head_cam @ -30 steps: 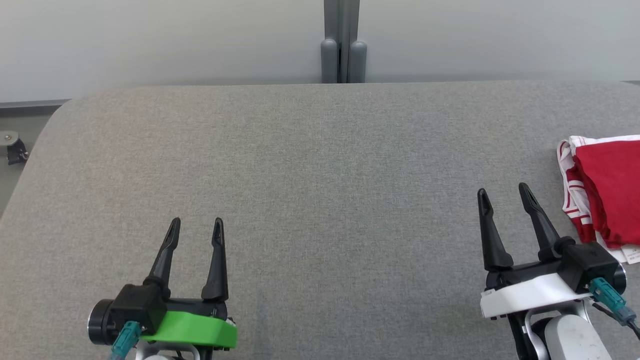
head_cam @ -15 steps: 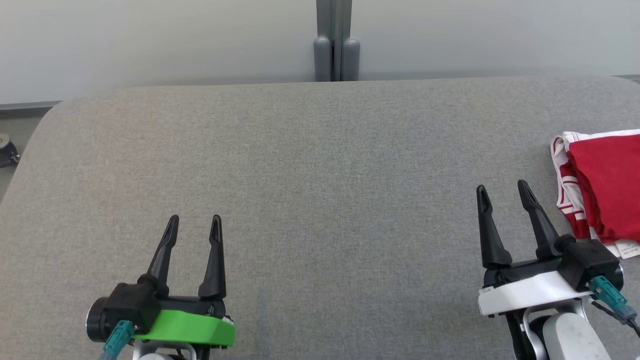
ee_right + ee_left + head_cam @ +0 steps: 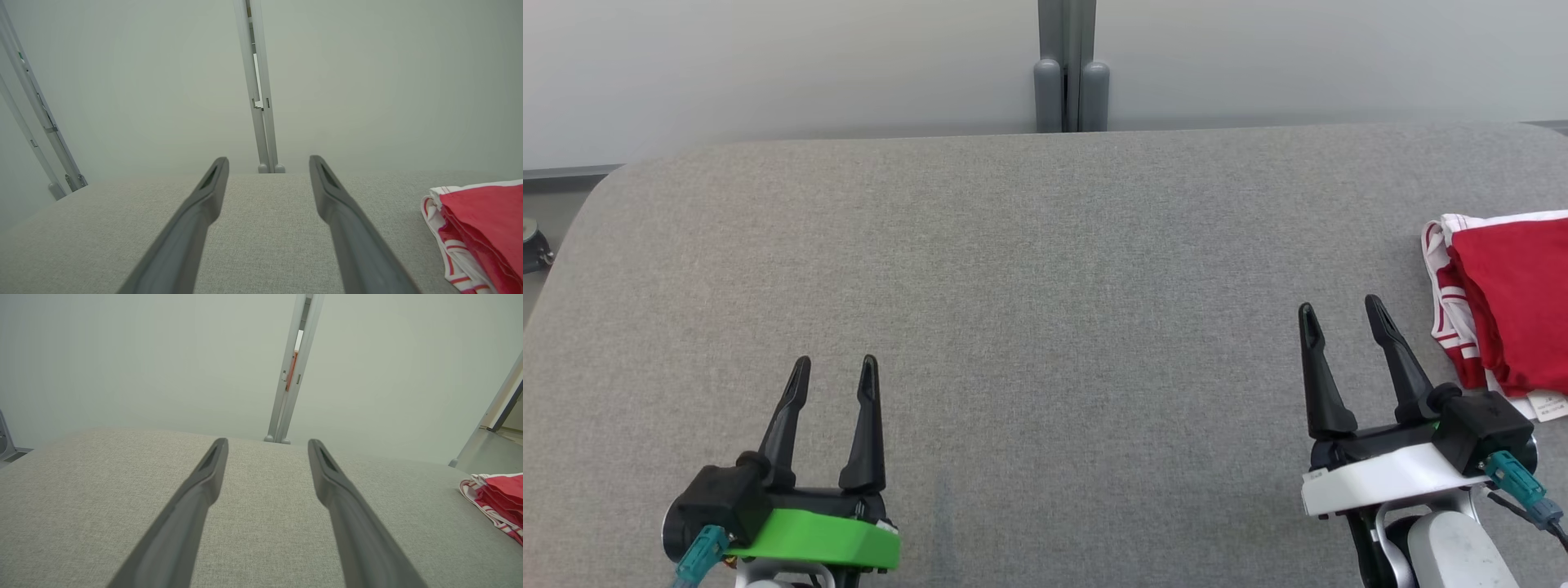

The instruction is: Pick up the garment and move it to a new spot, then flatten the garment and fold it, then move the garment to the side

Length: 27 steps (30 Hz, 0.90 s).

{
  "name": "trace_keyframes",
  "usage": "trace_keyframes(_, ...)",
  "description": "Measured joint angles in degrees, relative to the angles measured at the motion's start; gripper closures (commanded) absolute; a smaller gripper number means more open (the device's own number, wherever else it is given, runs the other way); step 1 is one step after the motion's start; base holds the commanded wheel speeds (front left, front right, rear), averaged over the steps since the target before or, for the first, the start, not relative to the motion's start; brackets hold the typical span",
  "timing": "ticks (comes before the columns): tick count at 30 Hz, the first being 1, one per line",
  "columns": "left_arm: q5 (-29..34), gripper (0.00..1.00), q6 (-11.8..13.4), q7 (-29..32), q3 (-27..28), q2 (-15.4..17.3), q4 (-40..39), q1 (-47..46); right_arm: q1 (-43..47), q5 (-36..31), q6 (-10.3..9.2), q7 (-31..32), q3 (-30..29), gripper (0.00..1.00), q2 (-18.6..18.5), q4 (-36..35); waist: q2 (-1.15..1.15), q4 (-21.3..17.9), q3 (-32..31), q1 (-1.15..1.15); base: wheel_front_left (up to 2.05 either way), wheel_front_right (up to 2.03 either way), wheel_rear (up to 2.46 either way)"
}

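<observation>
— Grey woven fabric covers the padded surface with rounded corners. Where is the garment?

— The red folded cloth garment with white, red-striped trim lies at the surface's right edge, and the head view cuts it off there.

— And the grippers?

— The left gripper, on a green mount, hovers near the front edge towards the left, its jaws spread wide with nothing between them. The right gripper, on a white mount, is near the front edge just left of the garment. It is spread wide too, holds nothing and is not touching the cloth.

— Any writing?

— A small white tag sticks out at the garment's near side, but its print is too small to read.

— What do the wrist views add?

— The left wrist view catches an orange sliver in the gap of the grey metal upright behind the far edge. The right wrist view shows slanted metal rails off the surface's left corner. The head view shows a small dark fitting beyond the left edge.
</observation>
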Motion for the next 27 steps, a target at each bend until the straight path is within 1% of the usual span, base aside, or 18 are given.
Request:
trace_keyframes(9,-2.0,0.00,-0.7,0.0,-0.1,0.0,0.5,0.0,0.0,0.2,0.00,0.0,0.2,0.00,0.0,0.0,0.00,0.1,0.2,0.00,0.00,0.00,0.00)
trace_keyframes(10,-2.1,1.00,-0.7,0.0,-0.1,0.0,0.7,0.0,0.0,0.2,0.01,0.0,0.2,1.00,0.0,0.2,0.00,0.1,0.2,0.00,0.00,0.00,0.00)
trace_keyframes(14,-2.4,1.00,-0.7,0.0,-0.2,0.0,2.6,0.3,1.2,0.5,0.01,0.2,0.3,1.00,0.2,2.0,0.00,0.1,0.2,0.00,0.00,0.00,0.00)
trace_keyframes(27,-15.4,1.00,-0.7,3.0,0.8,0.4,3.9,0.3,1.2,15.2,0.01,2.9,0.0,1.00,-0.4,3.7,0.00,-0.2,-0.2,0.00,0.00,0.00,0.00)
